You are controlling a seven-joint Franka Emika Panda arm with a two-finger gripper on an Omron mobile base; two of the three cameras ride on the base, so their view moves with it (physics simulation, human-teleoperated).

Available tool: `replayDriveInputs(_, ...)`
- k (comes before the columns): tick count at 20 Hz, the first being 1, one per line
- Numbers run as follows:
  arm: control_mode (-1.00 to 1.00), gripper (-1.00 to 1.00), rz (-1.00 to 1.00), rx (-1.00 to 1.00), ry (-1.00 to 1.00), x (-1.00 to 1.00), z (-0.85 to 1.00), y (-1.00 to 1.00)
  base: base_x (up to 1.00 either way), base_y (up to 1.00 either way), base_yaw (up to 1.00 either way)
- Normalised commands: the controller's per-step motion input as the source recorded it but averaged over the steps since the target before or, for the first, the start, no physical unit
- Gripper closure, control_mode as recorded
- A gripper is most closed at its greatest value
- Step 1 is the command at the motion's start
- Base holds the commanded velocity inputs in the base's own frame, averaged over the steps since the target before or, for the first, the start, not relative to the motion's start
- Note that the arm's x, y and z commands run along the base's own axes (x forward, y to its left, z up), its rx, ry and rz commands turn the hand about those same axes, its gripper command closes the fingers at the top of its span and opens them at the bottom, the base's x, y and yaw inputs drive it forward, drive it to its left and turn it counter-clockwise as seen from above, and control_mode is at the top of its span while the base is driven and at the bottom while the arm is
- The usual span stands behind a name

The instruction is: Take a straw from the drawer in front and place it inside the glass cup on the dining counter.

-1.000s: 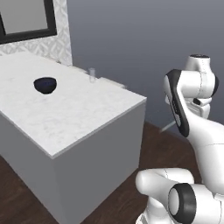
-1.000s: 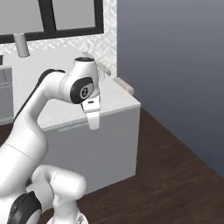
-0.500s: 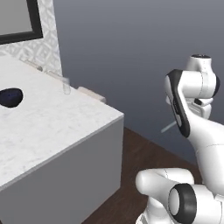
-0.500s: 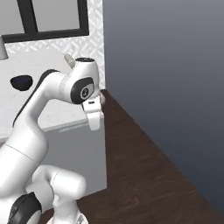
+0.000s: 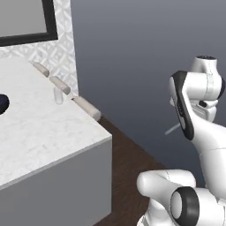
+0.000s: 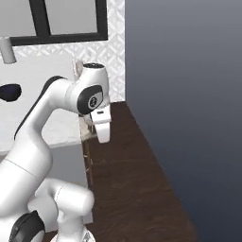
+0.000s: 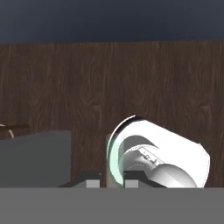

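White marble tops the dining counter [image 5: 39,132]. On it, near the far edge, stands the glass cup [image 5: 58,95], with nothing seen inside. The gripper [image 7: 112,181] is clamped on the straw [image 5: 172,129], off the counter's corner.

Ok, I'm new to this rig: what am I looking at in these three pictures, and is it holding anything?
It is a white robot arm on a base that can drive. Two pictures come from cameras on that base, behind the arm to its left and right; the third looks along the tool. The tool is shut on a thin pale straw. To the left stands a marble counter with a clear glass cup and a dark bowl on it, and stools along its far side. The floor is dark wood.
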Motion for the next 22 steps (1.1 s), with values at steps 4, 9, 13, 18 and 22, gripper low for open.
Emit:
replayDriveInputs(4,1.0,1.0,0.0,0.0,0.0,0.0,0.0,0.0,1.0,-0.73,0.43)
replayDriveInputs(9,1.0,1.0,0.0,0.0,0.0,0.0,0.0,0.0,0.86,-0.71,0.49)
replayDriveInputs(13,1.0,1.0,0.0,0.0,0.0,0.0,0.0,0.0,0.71,-0.63,0.55)
replayDriveInputs(18,1.0,1.0,0.0,0.0,0.0,0.0,0.0,0.0,0.66,-0.49,0.62)
replayDriveInputs(22,1.0,1.0,0.0,0.0,0.0,0.0,0.0,0.0,0.65,-0.48,0.63)
